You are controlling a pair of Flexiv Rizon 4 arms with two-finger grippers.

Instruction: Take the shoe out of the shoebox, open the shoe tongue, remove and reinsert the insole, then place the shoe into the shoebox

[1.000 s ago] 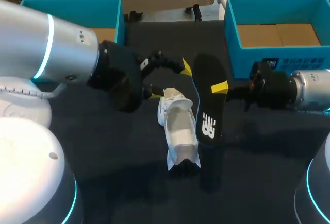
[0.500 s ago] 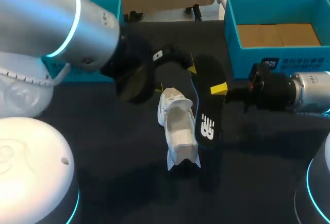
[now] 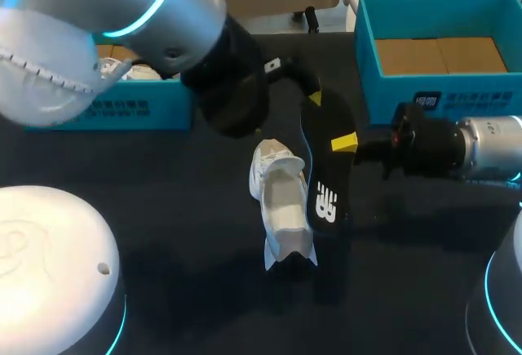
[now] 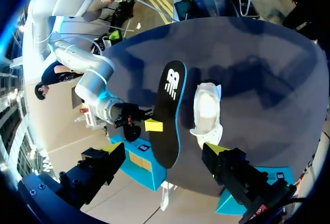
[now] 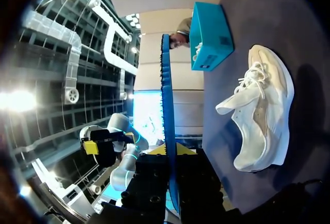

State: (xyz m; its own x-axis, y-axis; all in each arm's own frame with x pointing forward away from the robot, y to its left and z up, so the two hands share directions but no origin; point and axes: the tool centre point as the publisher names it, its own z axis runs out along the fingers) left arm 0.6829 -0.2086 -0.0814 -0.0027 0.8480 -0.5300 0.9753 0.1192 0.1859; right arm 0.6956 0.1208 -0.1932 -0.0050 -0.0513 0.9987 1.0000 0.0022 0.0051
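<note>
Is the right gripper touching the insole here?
Touching. In the right wrist view the right gripper clamps the edge-on insole between its jaws.

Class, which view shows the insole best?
Left wrist view: the whole insole shows face-on. In the head view its far end sits partly behind the left arm; the right wrist view shows only its thin edge.

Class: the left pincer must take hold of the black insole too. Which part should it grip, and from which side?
Probably the free end of the insole nearest the left pincer, from the far side, pinching its two side edges. It is a thin sheet, the right pincer clamps its middle, and the shoe crowds the logo end.
</note>
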